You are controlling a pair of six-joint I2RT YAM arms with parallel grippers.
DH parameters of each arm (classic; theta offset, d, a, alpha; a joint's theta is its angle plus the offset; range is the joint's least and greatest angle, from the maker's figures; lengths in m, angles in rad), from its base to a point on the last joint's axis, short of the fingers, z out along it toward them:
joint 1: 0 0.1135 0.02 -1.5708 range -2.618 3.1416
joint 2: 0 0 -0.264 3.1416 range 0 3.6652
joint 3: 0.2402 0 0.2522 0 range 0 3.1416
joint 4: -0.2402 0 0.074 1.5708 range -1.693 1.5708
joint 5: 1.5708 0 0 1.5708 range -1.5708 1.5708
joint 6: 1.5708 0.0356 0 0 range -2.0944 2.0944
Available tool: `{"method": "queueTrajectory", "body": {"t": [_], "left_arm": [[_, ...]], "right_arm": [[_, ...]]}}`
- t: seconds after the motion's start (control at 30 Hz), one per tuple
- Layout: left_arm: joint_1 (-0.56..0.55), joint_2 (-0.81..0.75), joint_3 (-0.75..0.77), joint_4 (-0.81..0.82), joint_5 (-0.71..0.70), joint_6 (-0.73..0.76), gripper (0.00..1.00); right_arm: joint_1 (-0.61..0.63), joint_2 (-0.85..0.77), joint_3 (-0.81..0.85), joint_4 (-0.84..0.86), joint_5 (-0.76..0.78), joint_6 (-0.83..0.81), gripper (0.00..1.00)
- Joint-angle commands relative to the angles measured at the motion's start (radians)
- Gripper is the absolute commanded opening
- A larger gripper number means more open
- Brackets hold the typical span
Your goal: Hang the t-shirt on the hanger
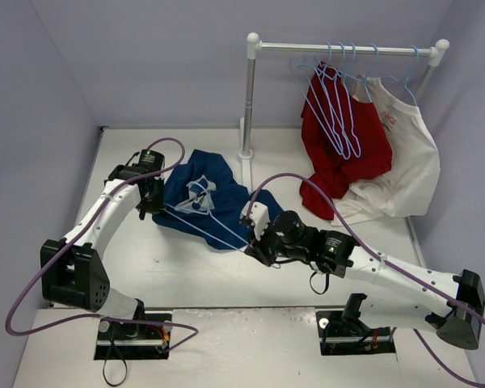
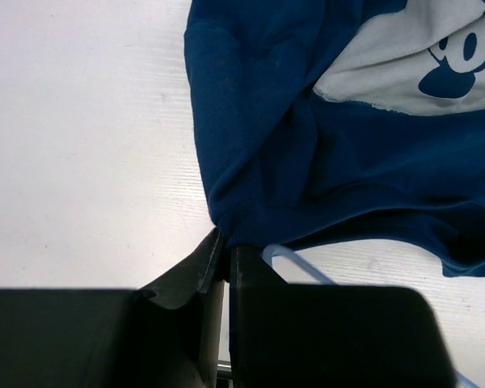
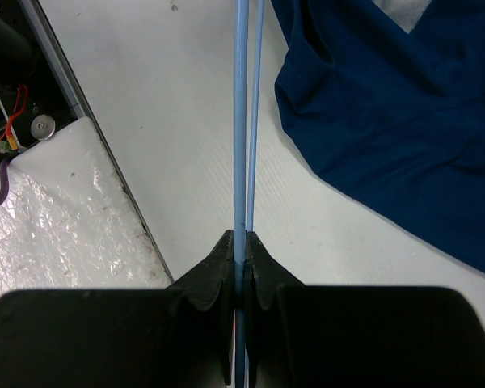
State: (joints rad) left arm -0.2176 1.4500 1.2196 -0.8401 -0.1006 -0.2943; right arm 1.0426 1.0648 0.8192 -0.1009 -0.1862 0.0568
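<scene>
Top external view gives us the layout: the t-shirt (image 1: 214,190) lies crumpled on the table (image 1: 178,267), left of centre. The hanger (image 1: 226,234) lies across it, its wire running out of the cloth toward the right gripper (image 1: 255,242). On the right wrist view we see that gripper's fingers pressed onto the blue wire, with two strands running straight away from the tips. We judge that it anchors the hanger so the cloth can be worked over the frame. On the left wrist view, the left gripper (image 2: 221,263) has its fingers closed together at the shirt's hem, apparently nipping the edge, with a bend of wire just beside them. We read this as a grip for drawing fabric along the hanger. The shirt is not yet dressed on it.
</scene>
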Motion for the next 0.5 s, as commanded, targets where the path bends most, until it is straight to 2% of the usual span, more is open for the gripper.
{"method": "queueTrajectory", "body": {"t": [0.0,0.47], "left_arm": [[0.016,-0.001,0.062,-0.017,-0.018,0.006,0.00],[0.028,-0.013,0.081,-0.024,0.025,0.053,0.00]], "right_arm": [[0.012,-0.025,0.012,0.073,0.022,0.016,0.00],[0.028,0.027,0.012,0.090,0.028,0.012,0.00]]}}
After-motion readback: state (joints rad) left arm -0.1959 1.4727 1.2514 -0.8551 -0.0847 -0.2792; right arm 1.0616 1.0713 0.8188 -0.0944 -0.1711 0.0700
